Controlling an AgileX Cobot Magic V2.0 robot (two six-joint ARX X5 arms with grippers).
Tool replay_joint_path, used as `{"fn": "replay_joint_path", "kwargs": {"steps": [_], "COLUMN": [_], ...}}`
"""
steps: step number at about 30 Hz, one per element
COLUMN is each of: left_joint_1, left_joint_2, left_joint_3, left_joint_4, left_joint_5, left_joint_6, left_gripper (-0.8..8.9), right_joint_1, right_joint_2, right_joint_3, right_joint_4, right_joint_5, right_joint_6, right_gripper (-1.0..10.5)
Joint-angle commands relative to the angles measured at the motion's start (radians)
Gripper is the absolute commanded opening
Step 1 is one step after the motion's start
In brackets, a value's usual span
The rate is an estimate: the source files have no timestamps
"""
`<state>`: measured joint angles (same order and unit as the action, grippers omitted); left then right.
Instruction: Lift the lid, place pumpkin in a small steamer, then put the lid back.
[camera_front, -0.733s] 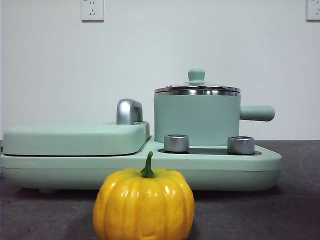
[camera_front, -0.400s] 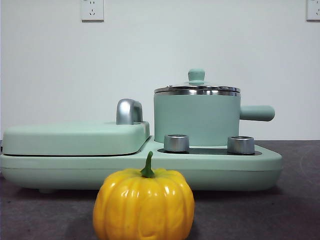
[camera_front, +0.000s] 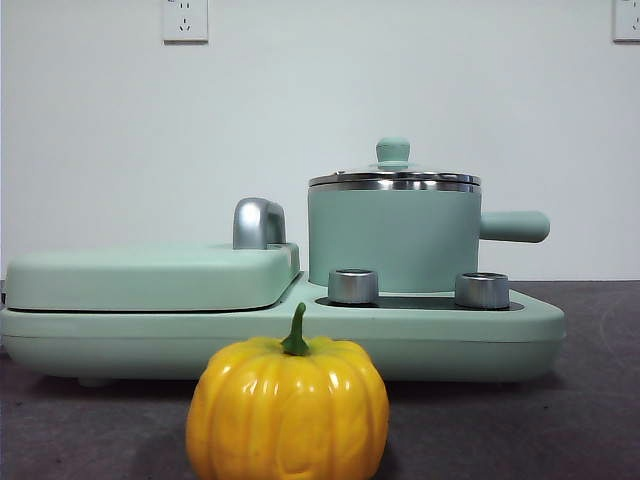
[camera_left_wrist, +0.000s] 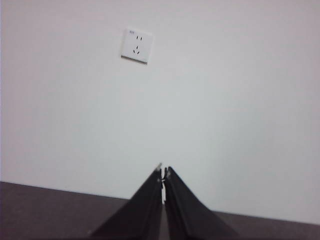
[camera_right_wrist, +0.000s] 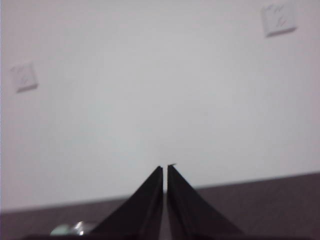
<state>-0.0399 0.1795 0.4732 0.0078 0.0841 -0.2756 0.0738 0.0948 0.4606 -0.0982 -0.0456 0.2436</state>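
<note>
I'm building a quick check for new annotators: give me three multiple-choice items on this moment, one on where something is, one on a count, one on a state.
1. Where is the pumpkin?
A. Inside the small steamer
B. On the table in front of the appliance
C. On top of the flat griddle cover

2. How many silver dials stand in front of the small steamer?
A. One
B. Two
C. Four

3. What state is the lid in?
A. Resting on the small steamer
B. Lying on the table
C. Held in a gripper

Answers:
1 B: the front view shows it on the dark table, nearest the camera, before the mint-green base.
2 B: one dial and a second show.
3 A: its steel rim sits on the pot; the left gripper and right gripper are shut and empty, facing the wall.
</note>
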Motion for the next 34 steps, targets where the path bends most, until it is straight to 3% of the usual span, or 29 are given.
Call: {"fn": "replay_joint_path", "kwargs": {"steps": [1, 5, 10, 21, 26, 34], "left_joint_1": [-0.002, -0.002, -0.002, -0.051, -0.118, -0.204], "left_joint_2": [0.079, 0.215, 0.363, 0.652, 0.738, 0.788], "left_joint_3": [0.106, 0.237, 0.355, 0.546, 0.604, 0.615], "left_joint_4": [-0.055, -0.15, -0.246, -0.464, -0.565, -0.608], "left_joint_5": [0.005, 0.042, 0.111, 0.294, 0.314, 0.314], "left_joint_6": [0.026, 0.026, 0.053, 0.346, 0.503, 0.603], "left_gripper": [0.09, 0.09, 0.09, 0.09, 0.09, 0.14], "right_joint_1": [0.002, 0.002, 0.002, 0.003, 0.039, 0.137], "right_joint_2": [0.065, 0.192, 0.359, 0.718, 0.805, 0.826], "right_joint_3": [0.068, 0.163, 0.29, 0.537, 0.586, 0.589], "right_joint_4": [-0.064, -0.124, -0.219, -0.436, -0.457, -0.547], "right_joint_5": [-0.069, -0.183, -0.233, -0.327, -0.354, -0.342], "right_joint_6": [-0.003, -0.044, -0.142, -0.394, -0.472, -0.688], "right_gripper": [0.1, 0.1, 0.1, 0.1, 0.1, 0.1]}}
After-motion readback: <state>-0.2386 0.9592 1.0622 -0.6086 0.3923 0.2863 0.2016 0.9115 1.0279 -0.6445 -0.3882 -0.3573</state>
